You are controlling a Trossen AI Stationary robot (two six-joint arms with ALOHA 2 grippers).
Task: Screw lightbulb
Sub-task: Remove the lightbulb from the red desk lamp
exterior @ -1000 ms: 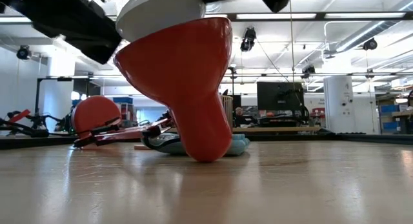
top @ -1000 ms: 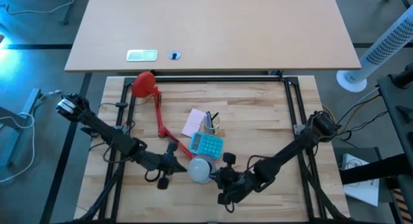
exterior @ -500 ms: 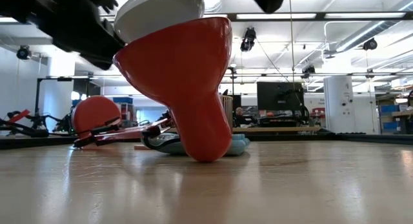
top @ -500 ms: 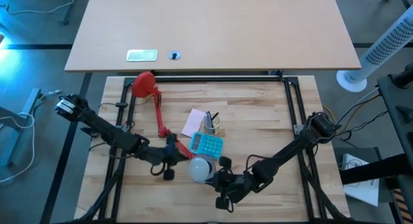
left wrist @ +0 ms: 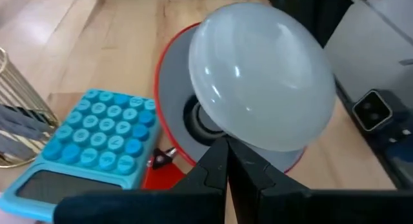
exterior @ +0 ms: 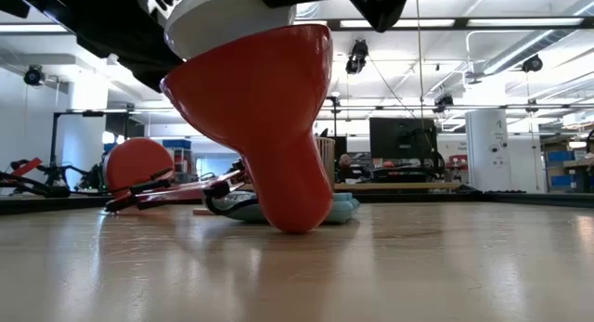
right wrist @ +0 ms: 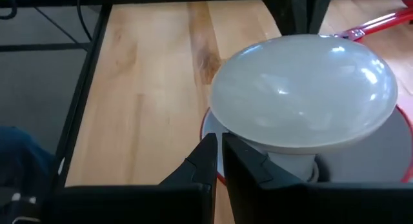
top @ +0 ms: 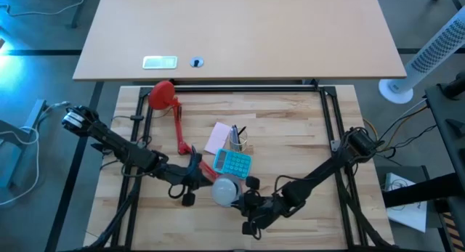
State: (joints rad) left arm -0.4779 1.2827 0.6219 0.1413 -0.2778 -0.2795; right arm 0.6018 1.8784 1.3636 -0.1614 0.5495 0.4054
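1. Because the lightbulb [left wrist: 261, 75] sits tilted in the red lamp shade [exterior: 264, 118], its dome leaning off the socket axis, my worry is cross-threading: turning it from this lean could jam the screw base or leave it loose.
2. In the high view the bulb is at about 6 o'clock on the table [top: 290, 128], just below the blue calculator [top: 233, 163], with both grippers closing in from either side.
3. The left gripper [top: 190, 181] lies at the bulb's 9 o'clock. Its fingers [left wrist: 216, 169] are pressed together with no gap and hold nothing, their tips just short of the dome.
4. The right gripper [top: 248, 201] lies at the bulb's 4 o'clock, fingers [right wrist: 205, 156] closed on the shade's rim, holding it.
5. With only the right gripper holding the shade, a push on the glass could tip or roll the shade, which rests on its narrow end in the low view, and the bulb could drop out.
6. A shove toward 12 o'clock could knock the calculator or the wire pen holder [top: 237, 141].
7. No brand or writing can be read; the calculator keys are too small, and the label plate [top: 160, 62] on the far desk is illegible.
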